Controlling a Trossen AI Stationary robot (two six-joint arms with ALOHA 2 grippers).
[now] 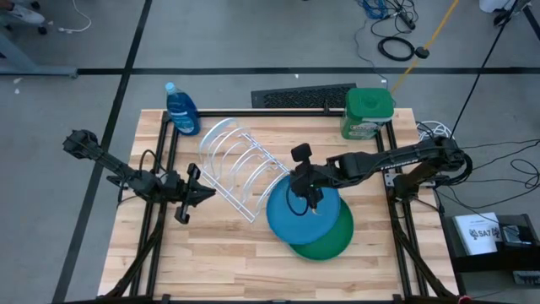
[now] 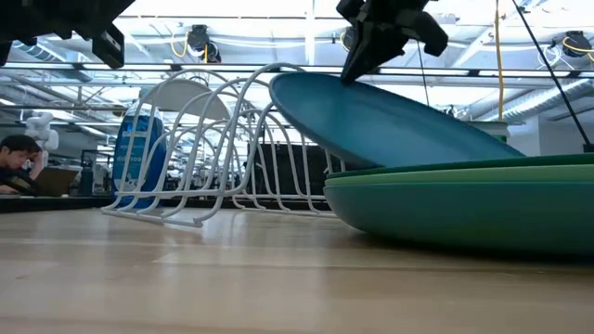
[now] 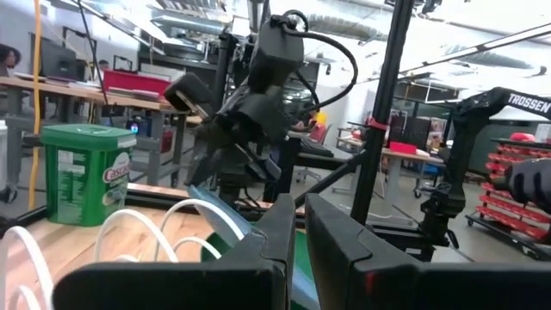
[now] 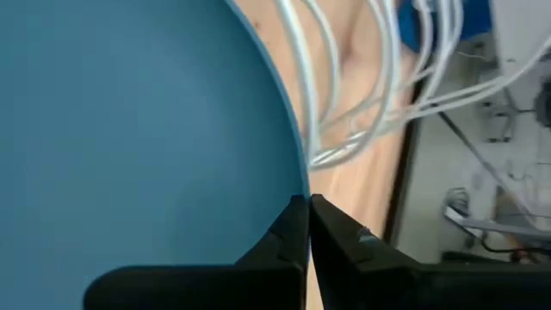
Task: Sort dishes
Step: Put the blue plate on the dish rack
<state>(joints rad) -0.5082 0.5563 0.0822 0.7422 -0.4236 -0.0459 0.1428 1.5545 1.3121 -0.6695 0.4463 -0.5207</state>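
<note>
right tool (image 1: 305,187) is gripping the rim of the round blue plastic plate (image 1: 299,215), tilting it off the green plates (image 1: 331,241) beside the white wire rack (image 1: 240,165) | left tool (image 1: 196,192) is waiting over the wooden counter (image 1: 219,253), fingers pressed together

The table (image 1: 219,253) has a top made of light wood boards. A white wire rack (image 1: 240,165) stands on it near the middle. A blue bottle (image 1: 181,110) stands at the far left corner. A tub with a green lid (image 1: 368,114) stands at the far right corner. A dark green plate (image 1: 331,239) lies flat on the wood beside the rack, at the bottom of a stack.
</note>
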